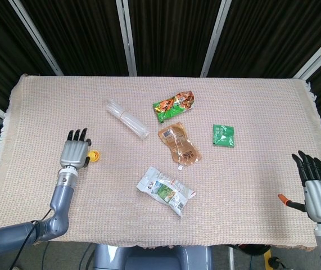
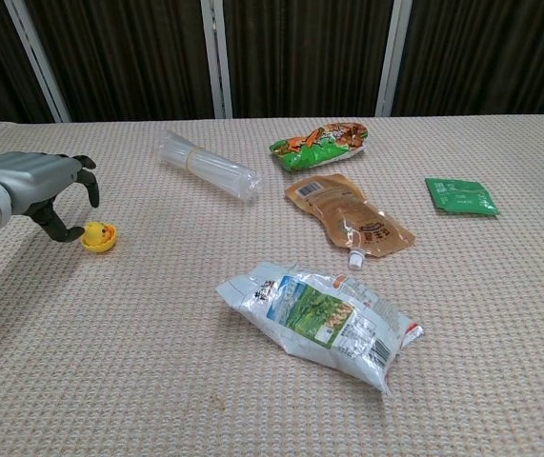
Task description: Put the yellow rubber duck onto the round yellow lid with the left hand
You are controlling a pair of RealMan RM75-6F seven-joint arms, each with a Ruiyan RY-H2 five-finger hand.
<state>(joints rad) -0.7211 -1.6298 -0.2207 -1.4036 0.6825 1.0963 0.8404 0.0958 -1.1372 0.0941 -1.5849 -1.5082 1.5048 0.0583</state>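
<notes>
though the yellow rubber duck (image 2: pixel 97 235) already sits on the round yellow lid (image 1: pixel 93 156), looks done; left hand (image 2: pixel 45 189) released, fingers apart just beside it.

A robot test bench in a lab is showing here: a cloth-covered table (image 1: pixel 250 185) is standing before black curtains (image 1: pixel 171 34) hanging behind bare metal frame posts (image 1: pixel 127 36).

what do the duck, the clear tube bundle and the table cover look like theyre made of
Yellow rubber duck: smooth, slightly glossy, looks like soft rubber or vinyl. Clear tube bundle: transparent with glints, likely thin plastic. Table cover: beige with a knobbly woven grid and a fringed edge in the head view, so a matte textile.
</notes>
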